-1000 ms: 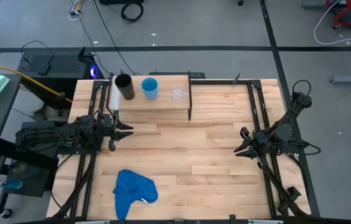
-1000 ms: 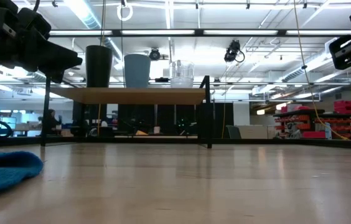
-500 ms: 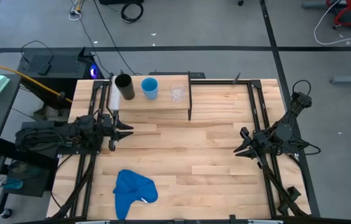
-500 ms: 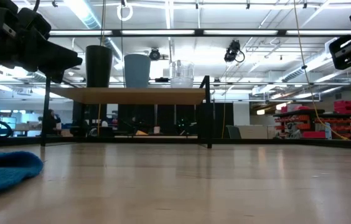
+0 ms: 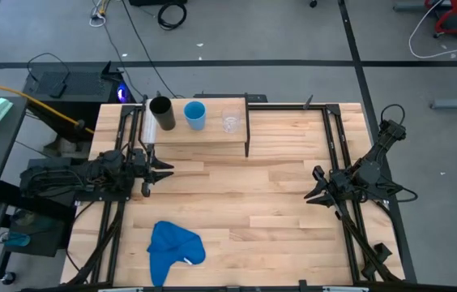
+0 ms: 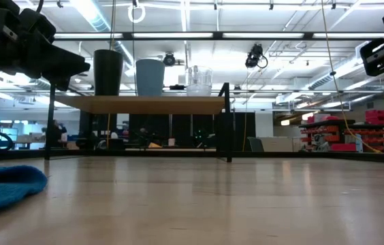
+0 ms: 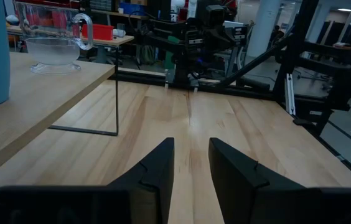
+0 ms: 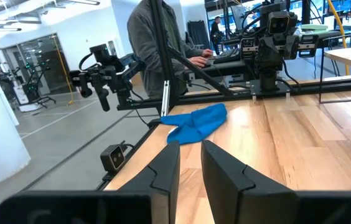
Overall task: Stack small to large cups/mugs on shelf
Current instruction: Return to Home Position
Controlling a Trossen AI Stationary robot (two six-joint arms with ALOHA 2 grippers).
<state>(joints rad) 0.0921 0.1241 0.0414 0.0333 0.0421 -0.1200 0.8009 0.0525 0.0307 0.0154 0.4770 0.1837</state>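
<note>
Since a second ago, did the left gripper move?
No. In the high view the left gripper sits at the same spot, just in front of the shelf.

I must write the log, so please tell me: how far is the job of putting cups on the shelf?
Done: the clear cup, the blue cup and the black cup stand in a row by size on the shelf. In hand: nothing; the left claw and the right claw are open and empty at the sides of the table. Left: apparently nothing for the cups.
</note>
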